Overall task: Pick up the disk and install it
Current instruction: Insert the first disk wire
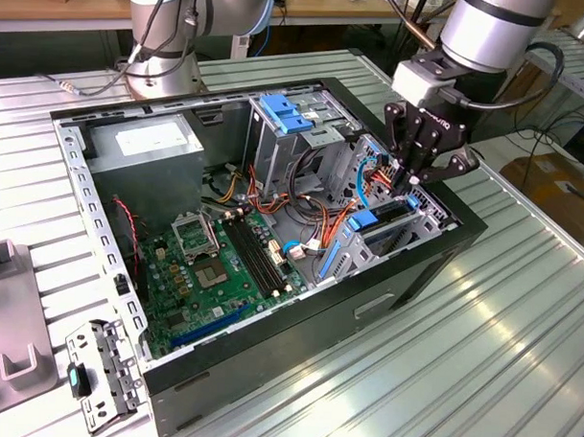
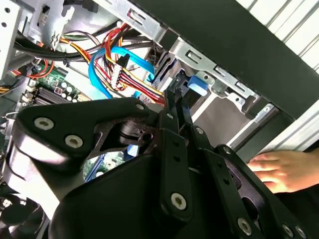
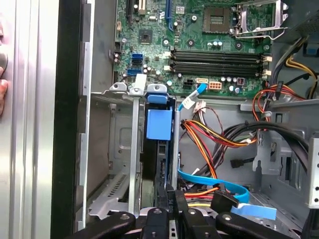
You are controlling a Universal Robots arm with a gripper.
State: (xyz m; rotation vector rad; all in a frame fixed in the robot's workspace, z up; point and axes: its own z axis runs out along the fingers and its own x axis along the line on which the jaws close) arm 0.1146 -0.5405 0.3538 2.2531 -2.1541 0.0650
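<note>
The open computer case [image 1: 270,304] lies on its side on the ribbed metal worktop [image 1: 479,369], its green motherboard [image 1: 223,264] facing up. The gripper [image 1: 406,180] hangs over the drive cage [image 1: 387,231] at the end of the case nearest the exterior view's right, and its black fingers [image 2: 174,107] are drawn close together, pinching the upper edge of the disk [image 3: 158,149]. The disk stands on edge, slotted down into the cage between grey sheet-metal walls; in the first wrist view its blue carrier tab [image 3: 159,124] faces the camera, and in the exterior view the blue rail [image 1: 364,221] shows just below the fingers. How deep the disk sits in the bay cannot be told. Just beside it, inside the case, runs a bundle of red, yellow and orange cables [image 3: 214,137] together with a flat blue data cable [image 3: 219,186]. A grey power supply [image 1: 146,146] sits in the far corner of the case, and a blue latch plate [image 1: 281,113] tops the tall bay in the middle. A person's hand [image 2: 276,169] rests on the worktop just outside the black case wall. A loose metal bracket [image 1: 99,375] lies on the worktop near the near corner of the case.
</note>
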